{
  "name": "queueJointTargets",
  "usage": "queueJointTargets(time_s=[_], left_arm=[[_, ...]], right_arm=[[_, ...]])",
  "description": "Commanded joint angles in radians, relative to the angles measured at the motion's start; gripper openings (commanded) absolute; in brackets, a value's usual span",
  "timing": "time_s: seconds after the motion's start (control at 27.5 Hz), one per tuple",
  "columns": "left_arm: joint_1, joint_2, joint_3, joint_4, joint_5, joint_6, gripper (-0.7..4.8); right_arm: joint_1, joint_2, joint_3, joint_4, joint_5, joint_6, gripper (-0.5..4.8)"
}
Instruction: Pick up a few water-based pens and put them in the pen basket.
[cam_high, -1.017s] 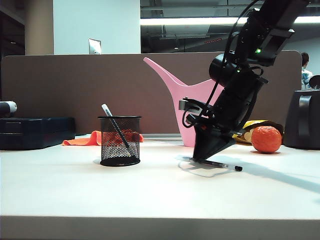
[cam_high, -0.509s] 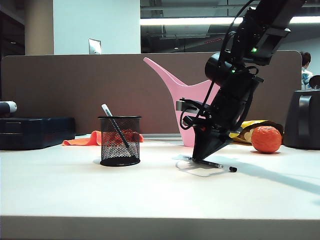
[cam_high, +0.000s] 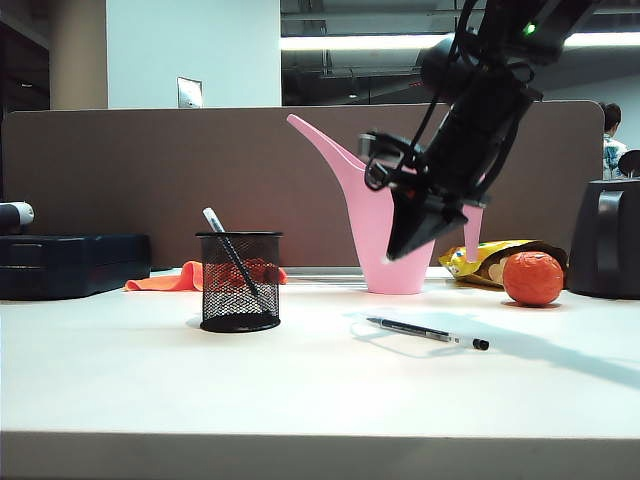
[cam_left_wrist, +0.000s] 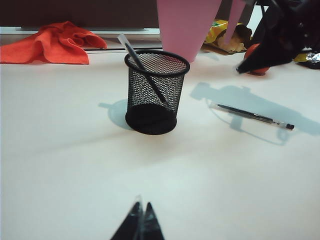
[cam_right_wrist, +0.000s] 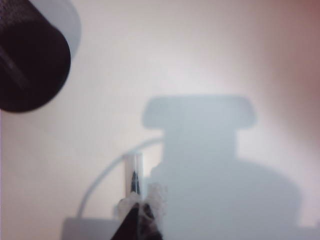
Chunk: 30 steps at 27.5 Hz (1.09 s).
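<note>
Exterior view alone shows the right tool (cam_high: 396, 250) pinched shut, empty, above the lying pen (cam_high: 425, 332). The left tool (cam_left_wrist: 140, 222) is closed over open worktop (cam_left_wrist: 75, 165) short of the pen basket (cam_left_wrist: 156, 92).

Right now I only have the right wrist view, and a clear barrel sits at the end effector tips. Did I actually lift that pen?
Observer: No. The loose pen lies flat on the table, and the shut right end effector hangs empty above it.
Operator: Anything in the pen basket?
Observer: One leaning pen stands inside the pen basket.
Operator: And the left end effector?
Observer: The left end effector is shut, low over the table, apart from the pen basket.
</note>
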Motion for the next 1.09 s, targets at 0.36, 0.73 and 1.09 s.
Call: queueJointTargets(time_s=[0.36, 0.73, 1.09], left_arm=[[0.000, 0.001, 0.002, 0.005, 0.011, 0.002, -0.04], [0.000, 0.001, 0.002, 0.005, 0.011, 0.002, -0.04], [0.000, 0.001, 0.002, 0.004, 0.011, 0.002, -0.04]], right_arm=[[0.001, -0.006, 0.003, -0.051, -0.014, 0.020, 0.98], [0.002, 0.042, 0.002, -0.129, 0.004, 0.020, 2.14], [0.002, 0.093, 0.002, -0.162, 0.002, 0.020, 2.12]])
